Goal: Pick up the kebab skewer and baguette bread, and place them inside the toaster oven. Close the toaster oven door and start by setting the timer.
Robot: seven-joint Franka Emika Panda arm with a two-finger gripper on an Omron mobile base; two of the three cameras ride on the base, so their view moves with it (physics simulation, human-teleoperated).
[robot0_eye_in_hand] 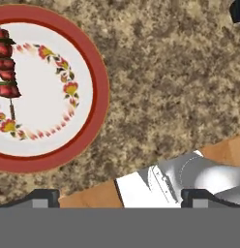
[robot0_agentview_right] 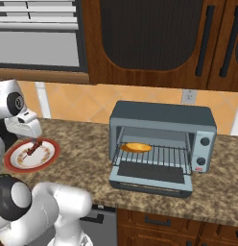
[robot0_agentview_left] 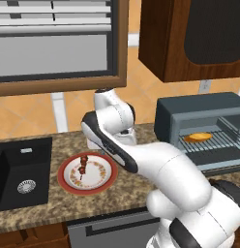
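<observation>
On the granite counter [robot0_agentview_left: 39, 213] at far left sits the dark sink [robot0_agentview_left: 20, 172]; next, the kebab skewer [robot0_agentview_left: 82, 164] lies on a red-rimmed plate [robot0_agentview_left: 100, 185]. Above the counter beside that plate my gripper [robot0_eye_in_hand: 119, 196] hangs with jaws spread wide, empty. Farther right, the toaster oven [robot0_agentview_right: 161, 117] stands with its door [robot0_agentview_right: 152, 181] down and the baguette bread [robot0_agentview_right: 136, 147] on the rack.

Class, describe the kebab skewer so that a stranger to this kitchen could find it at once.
Start at the black sink set in the speckled counter; just right of it lies a red-rimmed plate. The kebab skewer lies on it: a thin stick strung with dark red chunks, the plate's sole food.
</observation>
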